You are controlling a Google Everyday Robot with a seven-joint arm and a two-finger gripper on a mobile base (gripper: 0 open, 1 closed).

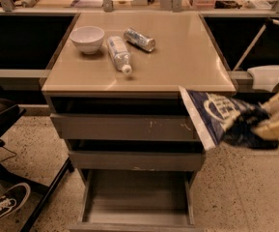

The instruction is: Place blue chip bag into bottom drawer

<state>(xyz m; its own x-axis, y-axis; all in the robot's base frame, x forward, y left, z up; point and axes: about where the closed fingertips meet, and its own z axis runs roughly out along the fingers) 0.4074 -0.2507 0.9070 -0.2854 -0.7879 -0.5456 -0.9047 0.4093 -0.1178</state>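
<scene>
At right of frame the bag [215,116] is held clamped in the gripper [270,116], beside the upper drawers [124,127]. It should be lowered leftward over the open bottom drawer [135,198], lower centre, before release.

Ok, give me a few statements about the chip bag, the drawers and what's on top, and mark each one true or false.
1. The tool grips the blue chip bag at the right of the cabinet, off the tabletop. True.
2. The bottom drawer is pushed shut. False: it is pulled out and its bare floor shows.
3. The blue chip bag lies inside the bottom drawer. False: it is held in the air, level with the two upper drawers.
4. A white bowl, a clear bottle and a silver can sit on the tabletop. True.
5. The clear bottle stands upright. False: it lies on its side.
</scene>
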